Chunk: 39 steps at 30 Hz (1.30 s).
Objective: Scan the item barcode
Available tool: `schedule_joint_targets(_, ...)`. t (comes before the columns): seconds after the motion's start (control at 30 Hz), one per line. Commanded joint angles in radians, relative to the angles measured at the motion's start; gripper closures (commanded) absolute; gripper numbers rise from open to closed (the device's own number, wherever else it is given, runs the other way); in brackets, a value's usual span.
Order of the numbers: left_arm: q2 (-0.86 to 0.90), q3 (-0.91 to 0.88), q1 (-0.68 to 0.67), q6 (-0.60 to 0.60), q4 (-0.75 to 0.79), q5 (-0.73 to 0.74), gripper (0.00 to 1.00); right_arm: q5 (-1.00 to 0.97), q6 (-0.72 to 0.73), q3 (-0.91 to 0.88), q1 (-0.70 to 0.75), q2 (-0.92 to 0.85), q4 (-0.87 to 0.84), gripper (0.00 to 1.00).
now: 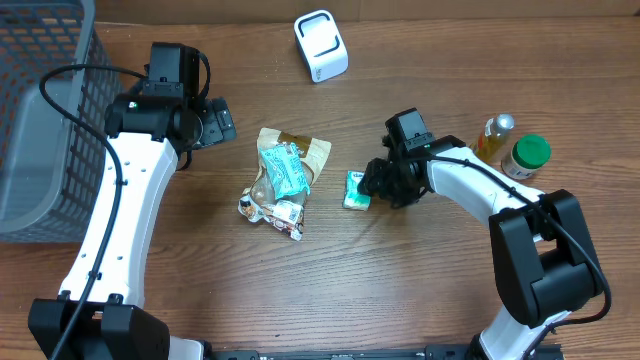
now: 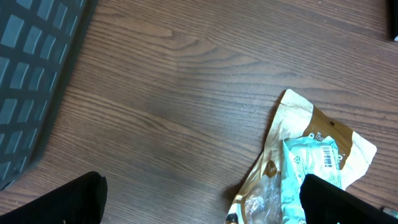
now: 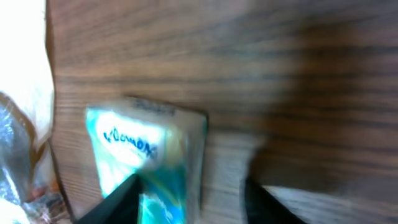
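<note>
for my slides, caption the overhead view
Right gripper at a small teal packet beside crumpled snack bags, white scanner farther back

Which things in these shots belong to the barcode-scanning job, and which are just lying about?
Job in hand:
- teal packet
- right claw, at the packet
- white scanner

Lying about:
- snack bags, not being handled
- basket
- bottle
- green-lidded jar
- left claw, open and holding nothing

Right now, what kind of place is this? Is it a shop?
Probably a pretend shop checkout on a wooden table: a grey basket, a white scanner, and snack packets waiting.
</note>
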<state>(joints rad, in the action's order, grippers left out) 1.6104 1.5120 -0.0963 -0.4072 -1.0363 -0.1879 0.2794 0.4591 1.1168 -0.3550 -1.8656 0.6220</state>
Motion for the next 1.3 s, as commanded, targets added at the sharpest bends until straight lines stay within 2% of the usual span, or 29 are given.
schedule_joint_targets(0.0, -0.001, 0.010, -0.003, 0.026, 0.000, -0.003, 0.00, 0.032, -0.014, -0.006, -0.006, 0.005, -0.029, 0.64)
schedule_joint_targets(0.47, -0.001, 0.010, -0.003, 0.026, 0.000, -0.003, 0.00, 0.079, -0.011, -0.065, -0.006, 0.005, -0.081, 0.67)
schedule_joint_targets(0.6, -0.001, 0.010, -0.003, 0.026, 0.000, -0.003, 0.00, 0.078, -0.011, -0.067, -0.006, 0.005, -0.098, 0.74)
schedule_joint_targets(0.73, -0.001, 0.010, -0.003, 0.026, 0.000, -0.003, 0.00, 0.077, -0.011, -0.069, -0.006, 0.004, -0.118, 0.85)
schedule_joint_targets(0.8, -0.001, 0.010, -0.003, 0.026, 0.000, -0.003, 0.00, 0.078, -0.011, -0.069, -0.006, 0.004, -0.122, 0.96)
schedule_joint_targets(1.27, -0.001, 0.010, -0.003, 0.026, 0.000, -0.003, 0.00, 0.077, -0.011, -0.069, -0.006, 0.004, -0.124, 0.96)
